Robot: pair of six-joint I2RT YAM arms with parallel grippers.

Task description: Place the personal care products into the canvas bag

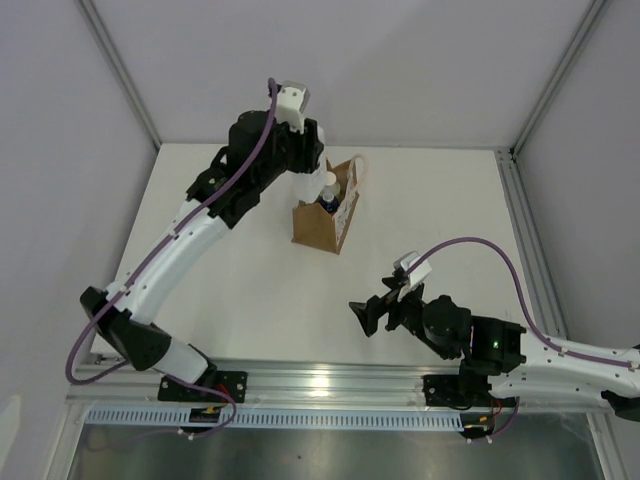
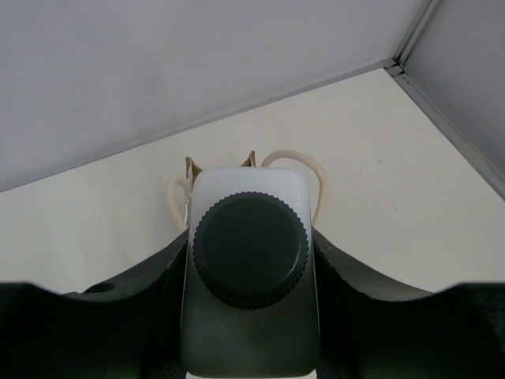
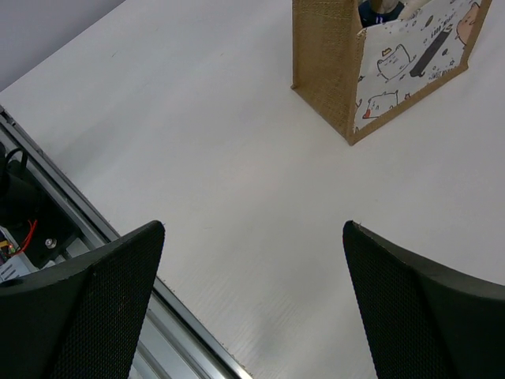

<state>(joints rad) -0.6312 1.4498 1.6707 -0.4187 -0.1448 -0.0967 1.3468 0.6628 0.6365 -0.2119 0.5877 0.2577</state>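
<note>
The canvas bag (image 1: 318,222) stands upright at the table's middle back, brown with a whitish cat-print side panel (image 3: 410,63). My left gripper (image 1: 318,178) is shut on the white squarish bottle (image 2: 251,316) with a dark round cap (image 2: 251,249) and holds it upright over the bag's open top. The bag's cream handles (image 2: 304,162) show just behind the bottle. A dark-blue bottle with a pale cap (image 3: 375,13) shows inside the bag. The cream-white bottle is in the bag too. My right gripper (image 1: 364,314) is open and empty, well above the table in front of the bag.
The table's metal front rail (image 1: 330,385) runs along the near edge; it also shows in the right wrist view (image 3: 95,237). A raised metal rail (image 1: 525,240) borders the right side. Grey walls stand behind and beside the table.
</note>
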